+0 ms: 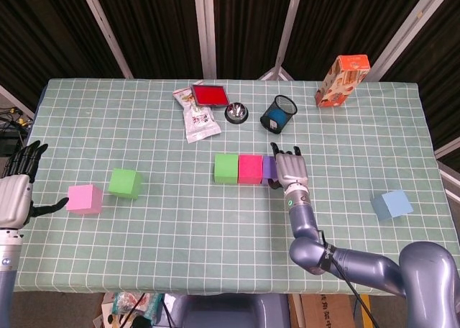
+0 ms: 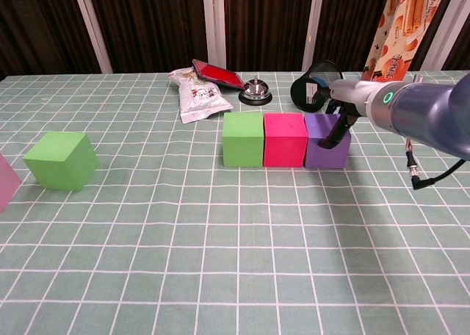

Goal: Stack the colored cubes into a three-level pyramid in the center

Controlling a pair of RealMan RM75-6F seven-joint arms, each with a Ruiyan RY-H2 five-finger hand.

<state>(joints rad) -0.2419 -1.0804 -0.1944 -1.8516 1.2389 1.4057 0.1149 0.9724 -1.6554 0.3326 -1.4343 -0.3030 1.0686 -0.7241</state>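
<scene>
**Three cubes in a row, right hand at the purple one**

At the middle of the bench, on its green checked cloth, three cubes stand side by side and touching: a green cube, a magenta cube and a purple cube. I take the magenta cube as the marker for everything else.

The purple cube sits hard against the magenta cube's right face. The right hand rests at the far right edge of that purple cube, back of the hand upward, its fingers draped down over the cube's top right corner and touching it. Whether they actually clasp the cube I cannot tell; nothing lifts it off the cloth.

Well to the left of the magenta cube, beyond the row, a second green cube sits alone, turned slightly askew. Further left still, near the bench's edge, is a pink cube. The left hand hovers just beside the pink cube with its fingers spread apart and holding nothing, the thumb pointing toward the cube.

Far to the right of the magenta cube, near the right edge, lies a light blue cube.

Behind the magenta cube stand a black mesh cup, a small metal bell, a red flat box and a snack packet. Further back and right, an orange carton stands tilted.
</scene>
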